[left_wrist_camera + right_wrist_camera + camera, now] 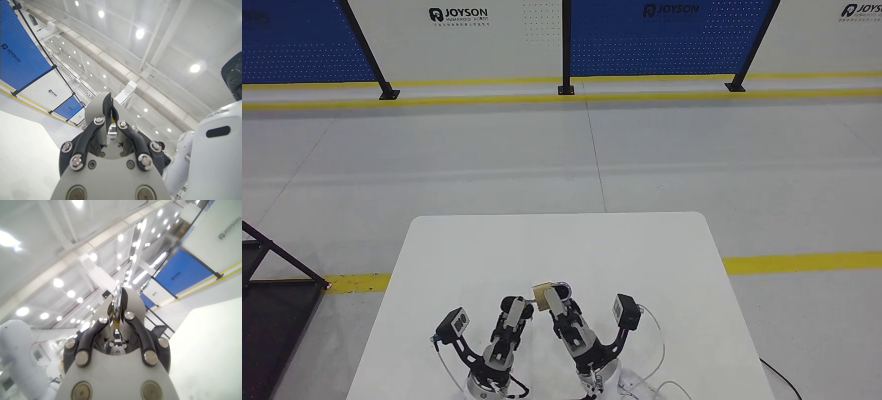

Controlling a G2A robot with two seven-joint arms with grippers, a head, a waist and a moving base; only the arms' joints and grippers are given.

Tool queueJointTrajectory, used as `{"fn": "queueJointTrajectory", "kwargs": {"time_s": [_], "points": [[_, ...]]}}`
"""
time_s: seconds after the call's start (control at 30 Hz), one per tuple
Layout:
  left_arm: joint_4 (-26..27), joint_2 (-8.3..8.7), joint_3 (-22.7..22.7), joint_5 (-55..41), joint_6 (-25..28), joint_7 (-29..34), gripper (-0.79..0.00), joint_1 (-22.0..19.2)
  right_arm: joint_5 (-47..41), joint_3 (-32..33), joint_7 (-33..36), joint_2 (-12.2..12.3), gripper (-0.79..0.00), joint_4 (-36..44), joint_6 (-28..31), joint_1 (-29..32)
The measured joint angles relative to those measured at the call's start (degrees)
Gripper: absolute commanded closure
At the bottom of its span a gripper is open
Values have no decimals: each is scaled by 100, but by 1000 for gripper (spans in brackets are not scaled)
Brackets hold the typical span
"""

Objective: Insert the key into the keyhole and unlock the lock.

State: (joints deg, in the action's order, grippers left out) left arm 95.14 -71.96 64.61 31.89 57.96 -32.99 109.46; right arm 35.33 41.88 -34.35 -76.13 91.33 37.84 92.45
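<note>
brass and bright steel sit pinched in the right gripper [121, 292]: the lock [115, 311] is clamped edge-on between its pads, shackle out toward the tips, held up off the bench [642, 250], i'd guess so the other arm can get at it. the left gripper [110, 100] is closed tight as well, with just a thin tan sliver between its pads that i take for the key [113, 119]; pinching it by the head would leave the blade free to go in. from above, both arms are raised close together over the near edge of the bench, tips almost meeting at the lock. whether the blade is lined up or already started, i can't make out. the keyhole is hidden, and most of the key is buried in the pads.
</note>
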Motion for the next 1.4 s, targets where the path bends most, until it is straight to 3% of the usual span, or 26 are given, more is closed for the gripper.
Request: {"fn": "queueJointTrajectory", "kwargs": {"time_s": [0.17,0.23,0.27,0.3,0.57,0.77,0.87,1.4], "points": [[-5,-24,-3,21,-10,23,0,-5,78,-40,22,11,0,-6,-50,-31],[-6,-32,2,31,-17,35,-388,-5,97,-51,10,18,0,-8,-52,-38],[-5,-36,6,37,-21,40,-634,-3,102,-54,1,21,0,-7,-50,-39],[-4,-39,9,42,-25,45,-714,-2,106,-56,-10,24,0,-7,-47,-39],[-3,-64,34,25,-44,101,-671,17,103,-62,-80,53,0,14,-14,-27],[-12,-75,103,6,-12,113,-526,27,78,-39,-142,74,0,46,-1,8],[-23,-74,154,-40,5,134,-376,39,49,-8,-146,89,0,70,24,47],[-42,-89,194,16,4,319,-262,24,-87,24,-27,97,0,126,-65,85]]}}
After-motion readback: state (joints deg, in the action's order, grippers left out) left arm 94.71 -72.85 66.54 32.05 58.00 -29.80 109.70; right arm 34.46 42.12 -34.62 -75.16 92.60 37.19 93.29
